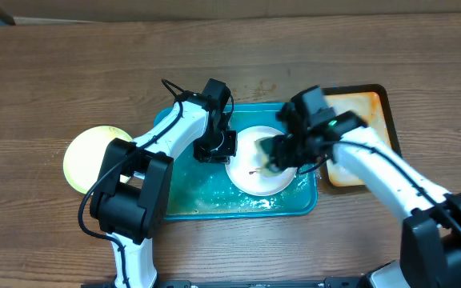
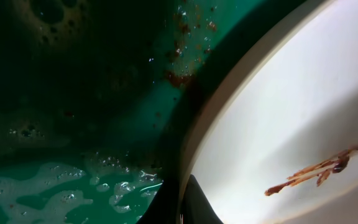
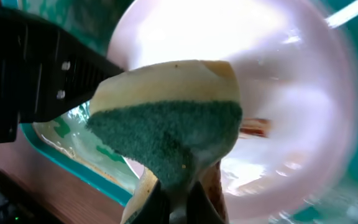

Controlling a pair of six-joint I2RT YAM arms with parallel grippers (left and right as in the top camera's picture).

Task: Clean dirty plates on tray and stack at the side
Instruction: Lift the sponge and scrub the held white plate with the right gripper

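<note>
Though smeared, plate [image 1: 254, 178] beneath right claw [image 1: 272, 154]

no legible text, no labels, no brand marks, no numbers or signs in any view

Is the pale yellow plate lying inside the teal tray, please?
No, the yellow plate lies on the table, left of the tray.

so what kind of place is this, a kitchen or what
Probably a robot test bench rather than a kitchen: a wooden table, a teal tray of soapy water standing in for a sink, and the right gripper holding a sponge.
</note>
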